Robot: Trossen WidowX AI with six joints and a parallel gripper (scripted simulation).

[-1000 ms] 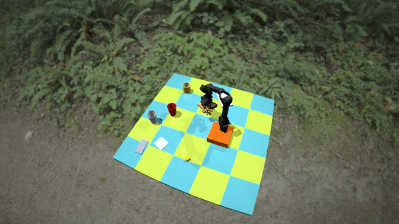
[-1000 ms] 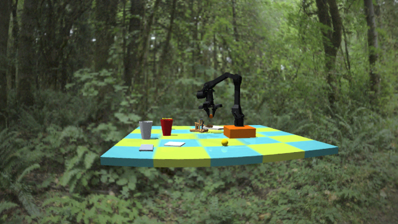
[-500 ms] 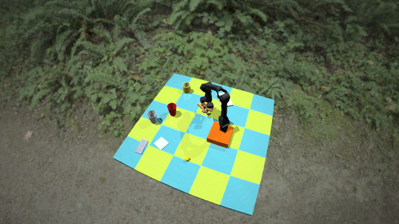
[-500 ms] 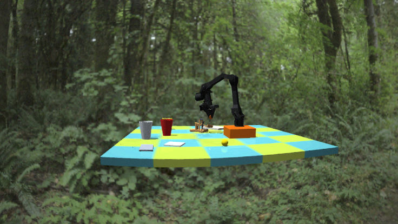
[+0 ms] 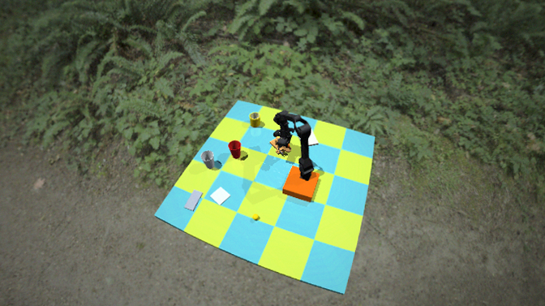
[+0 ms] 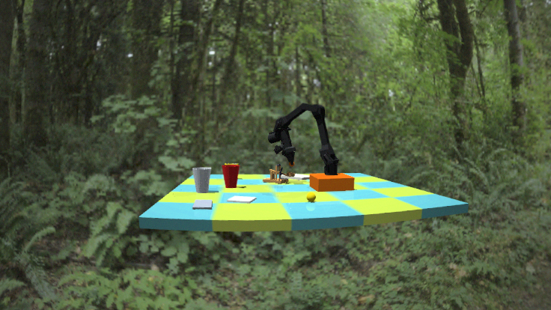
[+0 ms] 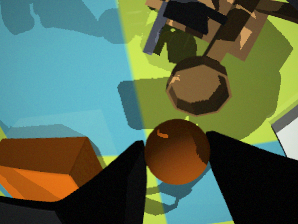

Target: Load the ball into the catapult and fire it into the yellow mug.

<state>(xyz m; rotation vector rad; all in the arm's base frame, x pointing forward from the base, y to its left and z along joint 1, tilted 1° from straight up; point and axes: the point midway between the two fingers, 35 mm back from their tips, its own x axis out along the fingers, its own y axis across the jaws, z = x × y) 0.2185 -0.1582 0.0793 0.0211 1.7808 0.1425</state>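
Note:
My gripper [image 7: 175,144] [image 6: 291,163] is shut on an orange ball [image 7: 176,159] and holds it above the table, close to the catapult. The wooden catapult [image 6: 275,180] [image 7: 245,42] stands on the table below; in the top view the arm partly hides it. The catapult's round cup [image 7: 197,86] shows empty in the wrist view, just beyond the ball. The yellow mug [image 5: 254,119] stands upright near the table's far left corner; in the exterior view only its rim shows above the red cup.
A red cup [image 5: 234,149] [image 6: 230,176] and a grey cup [image 5: 208,159] [image 6: 201,180] stand at the left. A yellow ball [image 5: 255,216] [image 6: 311,197], a white tile [image 5: 220,195] and a grey block [image 5: 193,200] lie nearer the front. The arm stands on an orange base [image 5: 300,184].

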